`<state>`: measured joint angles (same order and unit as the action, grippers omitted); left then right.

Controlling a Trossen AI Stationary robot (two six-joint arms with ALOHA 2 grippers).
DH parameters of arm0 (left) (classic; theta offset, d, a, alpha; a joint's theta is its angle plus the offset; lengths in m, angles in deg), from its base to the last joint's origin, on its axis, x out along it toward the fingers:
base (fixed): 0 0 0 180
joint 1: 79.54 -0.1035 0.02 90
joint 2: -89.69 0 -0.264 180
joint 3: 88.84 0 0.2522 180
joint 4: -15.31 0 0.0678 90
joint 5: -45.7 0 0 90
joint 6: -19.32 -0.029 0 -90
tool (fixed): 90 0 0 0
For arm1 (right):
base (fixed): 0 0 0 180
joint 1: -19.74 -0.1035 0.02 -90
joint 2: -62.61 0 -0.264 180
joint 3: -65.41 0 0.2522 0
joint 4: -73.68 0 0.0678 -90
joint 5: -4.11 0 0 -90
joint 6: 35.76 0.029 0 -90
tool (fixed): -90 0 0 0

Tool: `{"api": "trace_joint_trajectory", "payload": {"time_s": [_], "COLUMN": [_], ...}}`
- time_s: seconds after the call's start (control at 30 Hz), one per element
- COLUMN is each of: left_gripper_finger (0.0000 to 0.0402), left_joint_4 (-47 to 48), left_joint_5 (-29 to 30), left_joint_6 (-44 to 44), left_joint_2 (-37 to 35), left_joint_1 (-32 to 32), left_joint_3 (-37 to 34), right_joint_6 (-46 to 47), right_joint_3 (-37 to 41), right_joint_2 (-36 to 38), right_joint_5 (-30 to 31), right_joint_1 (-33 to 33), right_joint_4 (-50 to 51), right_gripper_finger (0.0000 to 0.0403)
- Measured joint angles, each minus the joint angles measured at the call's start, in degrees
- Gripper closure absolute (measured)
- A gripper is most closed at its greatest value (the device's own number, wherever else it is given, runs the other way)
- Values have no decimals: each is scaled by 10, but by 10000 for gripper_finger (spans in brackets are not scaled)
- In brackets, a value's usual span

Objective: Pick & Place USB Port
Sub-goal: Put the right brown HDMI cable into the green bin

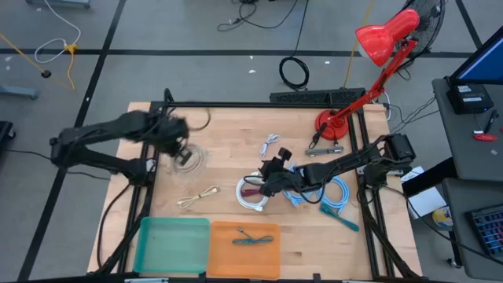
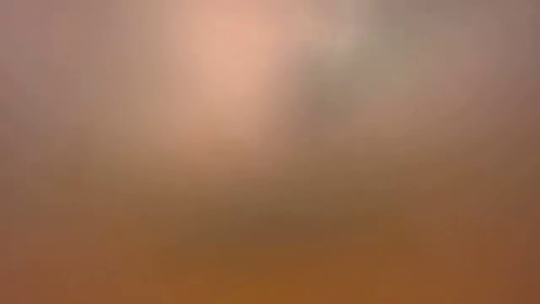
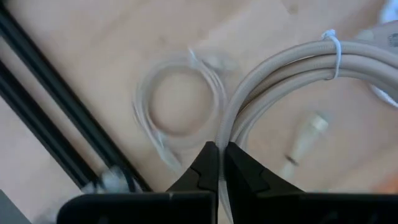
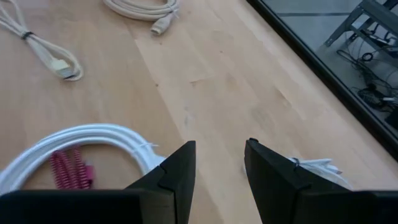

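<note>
My left gripper point(image 1: 182, 148) point(image 3: 217, 152) is at the table's far left, pointing steeply down and shut on a coiled beige USB cable point(image 3: 292, 65) bound with a zip tie. A thinner pale coil point(image 3: 180, 99) shows blurred on the wood under it. My right gripper point(image 1: 267, 179) point(image 4: 221, 168) hovers open at mid-table, slanting down over bare wood, beside a white coiled cable point(image 4: 93, 137) point(image 1: 251, 193) with a red object inside it. Another beige cable point(image 1: 197, 196) point(image 4: 43, 53) lies flat near the trays. The low view is wholly blurred. My left gripper pinches the bundled strands of the beige coil point(image 3: 227, 132) between its two shut fingers, coming from above and pointing steeply down. The coil arcs out past the fingertips, and its plug end point(image 3: 308, 132) hangs loose beside them. It looks raised off the wood.
A green tray point(image 1: 173, 245) and an orange tray point(image 1: 224, 259) holding a teal cable point(image 1: 253, 238) stand at the near edge. Blue cables point(image 1: 336, 195) lie right of centre and a small white cable point(image 1: 271, 144) farther back. A red desk lamp point(image 1: 330, 124) stands at the far right, within the black frame rails point(image 3: 43, 106).
</note>
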<state>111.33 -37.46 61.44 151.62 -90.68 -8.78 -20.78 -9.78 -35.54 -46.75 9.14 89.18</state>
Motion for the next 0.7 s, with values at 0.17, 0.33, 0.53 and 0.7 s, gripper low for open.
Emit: {"api": "trace_joint_trajectory", "payload": {"time_s": [0.17, 0.33, 0.53, 0.7], "left_gripper_finger": [394, 394, 394, 394], "left_joint_4": [45, 45, 17, -53], "left_joint_5": [-9, -3, -3, -25], "left_joint_6": [216, 410, 573, 687], "left_joint_2": [-50, -31, 62, 141], "left_joint_1": [176, 350, 510, 610], "left_joint_3": [0, 0, 0, 0], "right_joint_6": [-10, -14, -15, -23], "right_joint_3": [0, 0, 0, 0], "right_joint_2": [0, 0, 0, 0], "right_joint_5": [-2, -2, -25, -64], "right_joint_1": [21, 42, 57, 61], "right_joint_4": [-1, -2, -3, -15], "right_gripper_finger": [273, 273, 273, 273]}}
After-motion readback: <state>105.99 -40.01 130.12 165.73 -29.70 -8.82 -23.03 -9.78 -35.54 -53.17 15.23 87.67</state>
